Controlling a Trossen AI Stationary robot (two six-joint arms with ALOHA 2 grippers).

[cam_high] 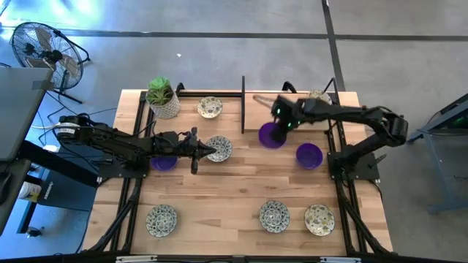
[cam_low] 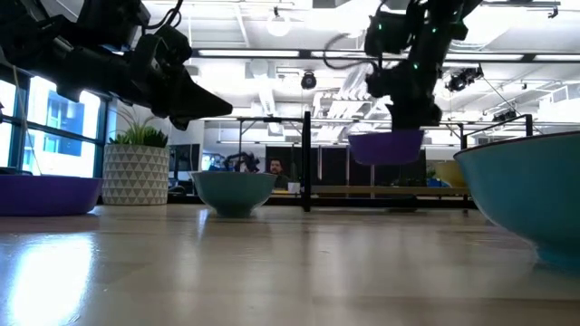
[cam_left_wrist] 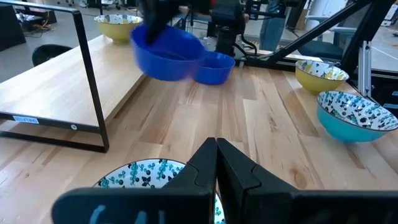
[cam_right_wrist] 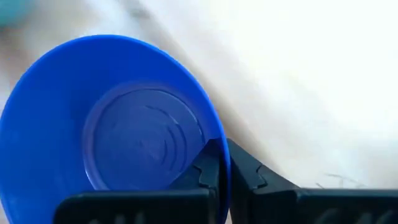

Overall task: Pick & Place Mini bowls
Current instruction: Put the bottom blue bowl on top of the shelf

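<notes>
- On the wooden table, at its back left, stands a white pot with a green plant.
- The left arm lies across the left side of the table, and the left gripper has its fingers pressed together on nothing, its tip just over a patterned bowl; the left wrist view shows that bowl's rim right under the closed fingers.
- A purple bowl sits partly under the left arm.
- Another patterned bowl sits at the back, near the plant.
- A thin black frame post stands near the middle of the table's back half.
- Along the front edge rest 3 patterned bowls: 1 at the left, 1 right of centre, 1 further right.
- The right gripper is clamped on the rim of a purple mini bowl; in the low view this bowl hangs clear above the table, and the right wrist view shows the fingers pinching its rim.
- A second purple bowl rests on the table just beside the held 1, to its right.
- 1 more patterned bowl sits at the back right, partly hidden by the right arm.
</notes>
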